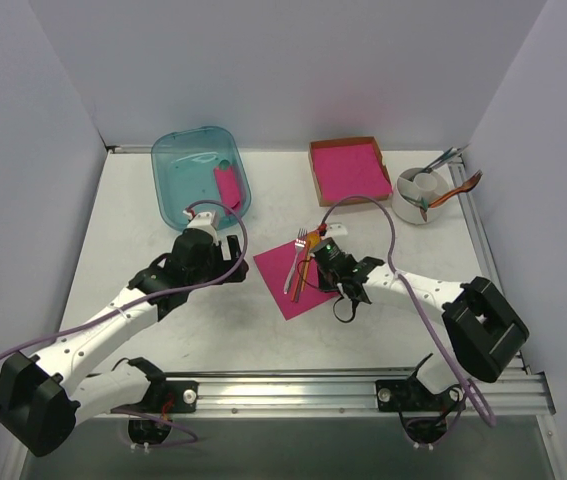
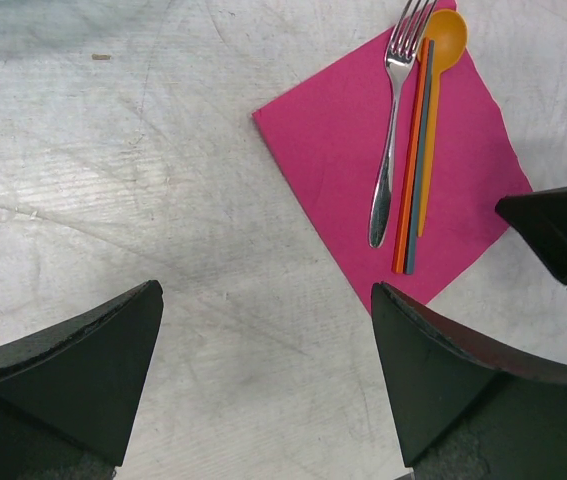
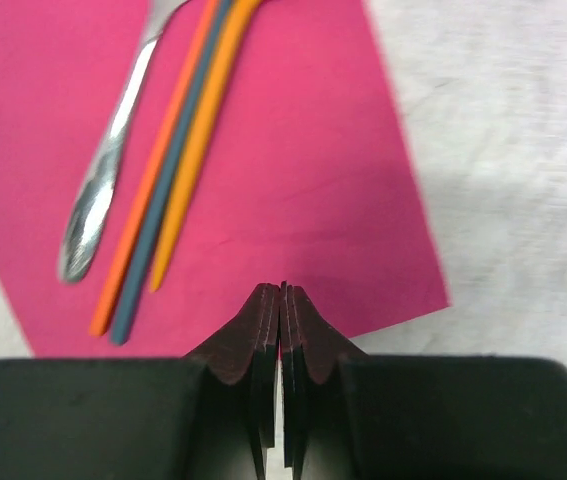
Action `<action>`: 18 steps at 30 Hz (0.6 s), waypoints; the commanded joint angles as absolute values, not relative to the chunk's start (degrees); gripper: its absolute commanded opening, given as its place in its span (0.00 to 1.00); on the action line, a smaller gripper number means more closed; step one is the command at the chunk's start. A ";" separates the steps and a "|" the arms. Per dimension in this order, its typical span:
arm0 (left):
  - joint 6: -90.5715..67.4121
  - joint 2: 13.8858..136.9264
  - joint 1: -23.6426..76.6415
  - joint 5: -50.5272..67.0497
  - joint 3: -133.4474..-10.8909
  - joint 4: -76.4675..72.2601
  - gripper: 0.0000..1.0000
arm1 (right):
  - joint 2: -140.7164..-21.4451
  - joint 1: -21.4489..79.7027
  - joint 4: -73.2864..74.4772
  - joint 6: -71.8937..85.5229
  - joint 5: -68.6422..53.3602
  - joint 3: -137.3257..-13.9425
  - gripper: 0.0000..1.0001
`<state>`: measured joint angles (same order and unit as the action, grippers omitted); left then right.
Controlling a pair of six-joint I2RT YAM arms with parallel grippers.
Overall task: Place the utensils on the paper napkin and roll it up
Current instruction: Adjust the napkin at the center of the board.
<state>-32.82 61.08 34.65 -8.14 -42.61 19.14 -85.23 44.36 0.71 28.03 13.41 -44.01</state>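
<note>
Lying flat on the surface (image 1: 213,330), the pink napkin (image 2: 333,140) carries the fork (image 2: 391,140) and orange spoon (image 2: 441,40) side by side, two thin sticks (image 2: 417,180) between them. The jaws of the right arm (image 1: 423,288) are pressed together on nothing above the napkin's right edge. Those of the left arm (image 1: 113,320) gape wide, empty, over the surface left of it.

Silver fork (image 2: 388,150) and orange spoon (image 2: 443,38) side by side on flat, unrolled magenta napkin (image 2: 333,140).
</note>
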 commanded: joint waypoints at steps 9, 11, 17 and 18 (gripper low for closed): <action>-32.52 60.73 33.75 -6.77 -43.07 17.93 0.94 | -88.05 39.20 2.90 34.01 19.60 -44.65 0.00; -32.26 60.56 33.58 -6.77 -43.15 18.19 0.94 | -89.03 38.85 2.90 34.63 19.69 -44.74 0.00; -31.99 60.38 33.31 -6.77 -43.33 18.46 0.94 | -91.93 38.85 1.67 36.74 19.42 -43.77 0.00; -31.91 60.38 33.22 -6.59 -43.33 18.46 0.94 | -92.11 38.93 1.15 37.00 18.90 -43.42 0.00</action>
<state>-32.69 61.08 33.69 -7.20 -42.61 19.14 -91.15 39.03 0.80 34.72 17.45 -44.03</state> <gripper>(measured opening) 0.938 0.027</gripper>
